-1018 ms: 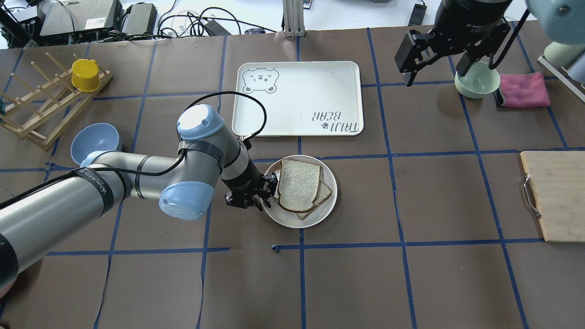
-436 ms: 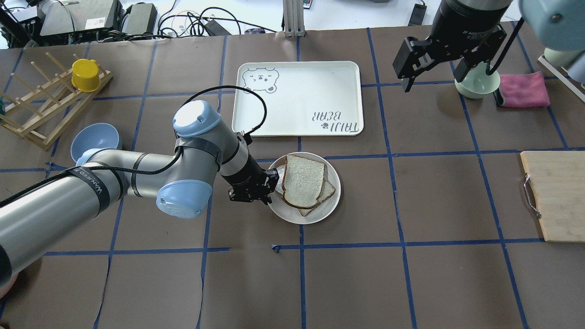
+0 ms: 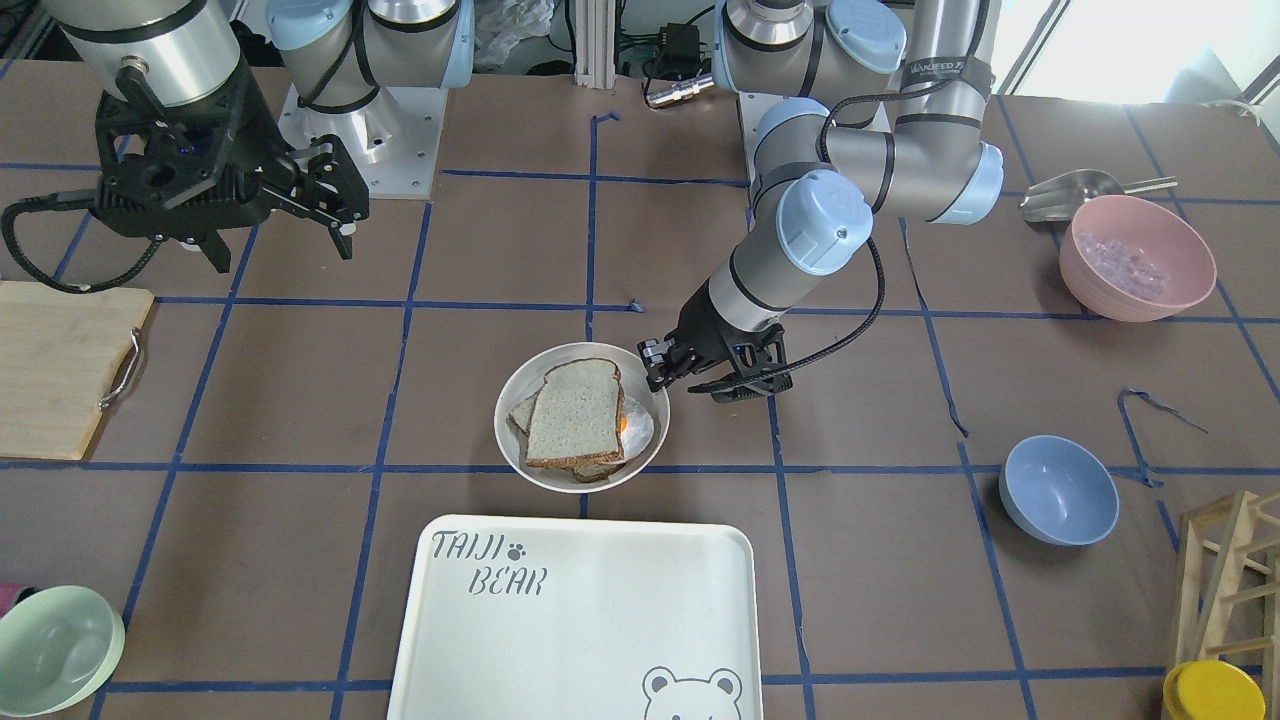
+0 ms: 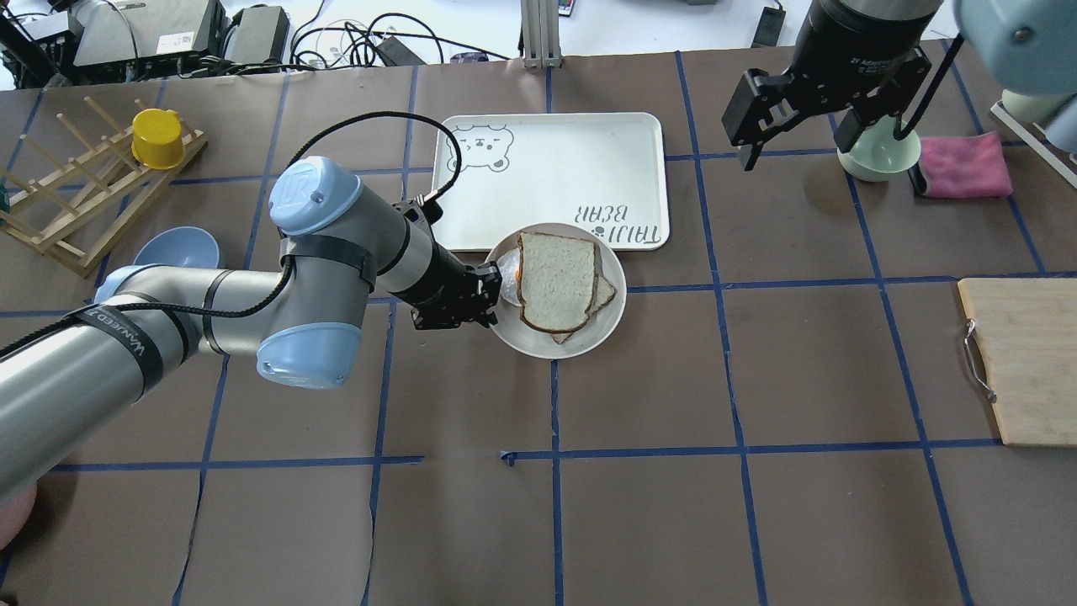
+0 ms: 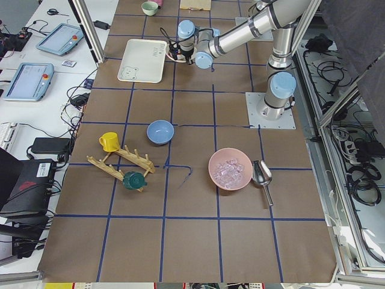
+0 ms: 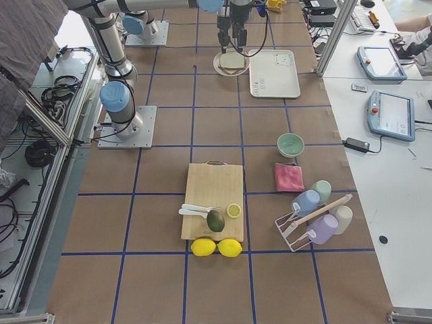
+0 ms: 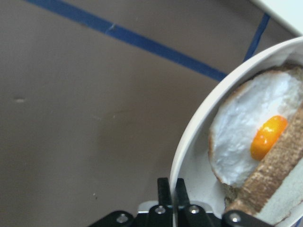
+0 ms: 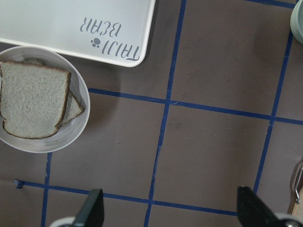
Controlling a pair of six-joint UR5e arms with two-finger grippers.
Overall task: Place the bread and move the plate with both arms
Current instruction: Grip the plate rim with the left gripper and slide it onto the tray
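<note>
One plate [image 4: 582, 345], rim clamped by left tool [image 4: 491, 296]; bread [image 4: 555, 282] on the plate.

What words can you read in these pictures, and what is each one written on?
"TAIJI BEAR": printed on the big rectangular cream tray.
"WANJEED": on the black strap around the silver-grey left arm; the characters after it are unclear.
White print on the black right gripper: too small to read.

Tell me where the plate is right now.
In the overhead view the plate is mid-table, overlapping the near edge of the tray, with the left gripper clamped on its rim.
</note>
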